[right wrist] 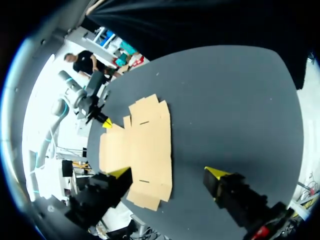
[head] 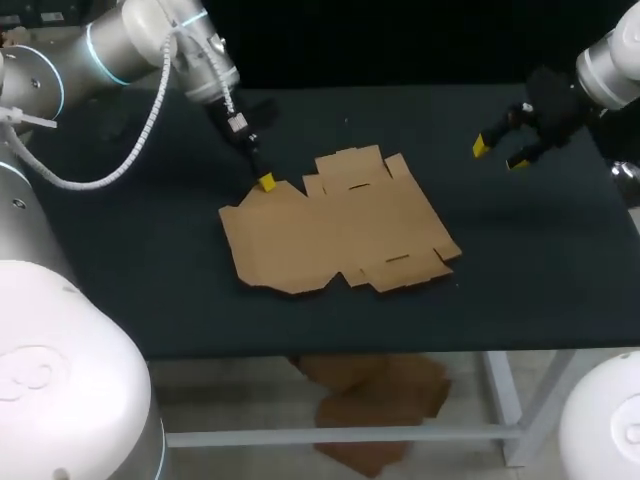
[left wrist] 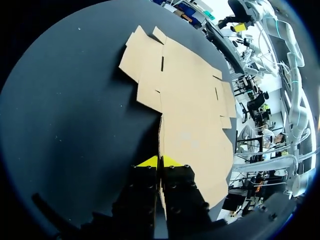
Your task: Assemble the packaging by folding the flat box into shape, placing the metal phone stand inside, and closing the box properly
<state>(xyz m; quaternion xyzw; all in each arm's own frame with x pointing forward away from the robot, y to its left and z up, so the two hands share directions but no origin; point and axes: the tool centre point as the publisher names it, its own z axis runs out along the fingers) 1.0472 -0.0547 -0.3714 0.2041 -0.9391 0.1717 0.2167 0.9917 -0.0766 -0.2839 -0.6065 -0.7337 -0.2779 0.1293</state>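
The flat brown cardboard box (head: pixel 340 225) lies unfolded on the dark table, a little left of the middle. My left gripper (head: pixel 265 181) is at its far left corner, shut on the edge of a flap. In the left wrist view that flap edge (left wrist: pixel 161 135) runs straight in between the two yellow tips of the left gripper (left wrist: pixel 161 161), and the rest of the box (left wrist: pixel 190 100) spreads ahead. My right gripper (head: pixel 498 152) hangs open above the table's far right, apart from the box. In its own view the right gripper (right wrist: pixel 168 173) is empty, with the box (right wrist: pixel 145 145) ahead. No metal phone stand shows.
The dark table (head: pixel 150 260) has bare surface all around the box, widest at the right. My left arm's white cable loops above the table's far left corner (head: pixel 120 175).
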